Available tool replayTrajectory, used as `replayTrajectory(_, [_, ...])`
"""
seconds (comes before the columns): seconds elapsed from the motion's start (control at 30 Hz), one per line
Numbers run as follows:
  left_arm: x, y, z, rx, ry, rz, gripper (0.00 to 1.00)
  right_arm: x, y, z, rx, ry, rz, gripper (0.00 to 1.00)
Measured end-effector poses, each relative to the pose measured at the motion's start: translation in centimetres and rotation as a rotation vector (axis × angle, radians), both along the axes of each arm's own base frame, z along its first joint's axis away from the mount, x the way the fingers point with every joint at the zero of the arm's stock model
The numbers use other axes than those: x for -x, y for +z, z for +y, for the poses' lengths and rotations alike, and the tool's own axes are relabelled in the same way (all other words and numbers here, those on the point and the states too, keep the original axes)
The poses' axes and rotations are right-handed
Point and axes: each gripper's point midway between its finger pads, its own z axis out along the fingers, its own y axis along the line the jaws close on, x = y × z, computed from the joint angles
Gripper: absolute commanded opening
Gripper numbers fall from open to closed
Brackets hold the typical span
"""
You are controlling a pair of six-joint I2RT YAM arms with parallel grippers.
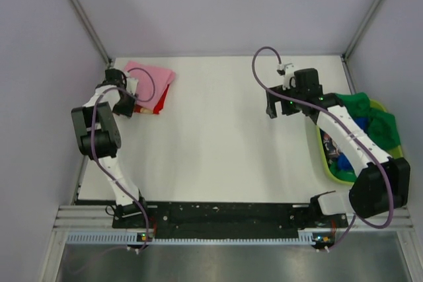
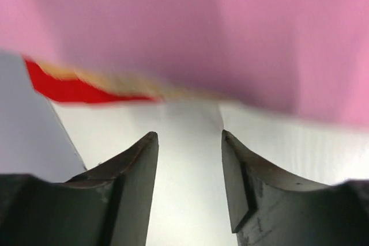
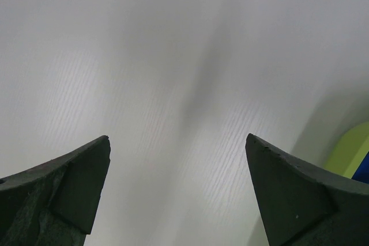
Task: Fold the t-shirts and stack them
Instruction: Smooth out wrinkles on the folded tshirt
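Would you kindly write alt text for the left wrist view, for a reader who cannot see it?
A plain pink cloth t-shirt fills the top of the frame, with a red shirt's edge peeking out beneath it at left. Below, the left gripper stands open and empty over the white table.

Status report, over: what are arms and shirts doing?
Left gripper open, by pink shirt lying on red shirt. Right gripper open over table. Green shirt, blue shirt in tray. Path clear.

You can read no text, label, brand or number anywhere, and the blue t-shirt [image 1: 344, 162] in the tray [image 1: 378, 104] is mostly covered by the green one.
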Motion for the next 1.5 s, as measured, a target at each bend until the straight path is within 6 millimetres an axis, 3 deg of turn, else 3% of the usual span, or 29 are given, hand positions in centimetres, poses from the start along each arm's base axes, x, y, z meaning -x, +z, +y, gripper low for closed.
replayTrajectory(0.1, [3.3, 0.7, -1.4, 0.038, -0.007, 0.005, 0.78, 0.7, -0.7, -0.4, 0.0, -0.025, 0.017, 0.99])
replayTrajectory(0.13, [4.3, 1.2, -2.0, 0.053, -0.009, -0.003, 0.79, 0.9, -1.0, -0.6, 0.001, -0.036, 0.022, 0.99])
replayTrajectory(0.2, [6.0, 2.8, -3.2, 0.086, -0.022, -0.043, 0.96, 1.3, -1.3, -0.9, -0.001, -0.06, 0.023, 0.99])
replayTrajectory(0.4, [10.0, 6.8, -7.8, 0.222, -0.136, -0.21, 0.99, 3.5, -2.4, -2.0, -0.039, -0.145, -0.005, 0.99])
replayTrajectory(0.53, [13.7, 5.4, -11.5, 0.328, -0.239, -0.253, 0.99, 4.8, -2.8, -3.1, -0.062, -0.217, -0.059, 0.99])
replayTrajectory(0.7, [17.1, 2.9, -14.4, 0.424, -0.309, -0.264, 0.99, 6.0, -3.7, -4.7, -0.071, -0.3, -0.122, 0.99])
replayTrajectory(0.83, [16.5, 4.0, -14.6, 0.418, -0.314, -0.365, 0.99, 6.6, -5.3, -5.6, -0.065, -0.344, -0.138, 0.99])
replayTrajectory(1.03, [14.2, 6.0, -13.4, 0.379, -0.226, -0.525, 0.99, 7.2, -7.7, -6.7, -0.034, -0.395, -0.131, 0.99])
replayTrajectory(1.5, [13.4, 6.5, -13.1, 0.386, -0.17, -0.602, 0.99, 6.3, -6.6, -6.9, -0.058, -0.419, -0.205, 0.99])
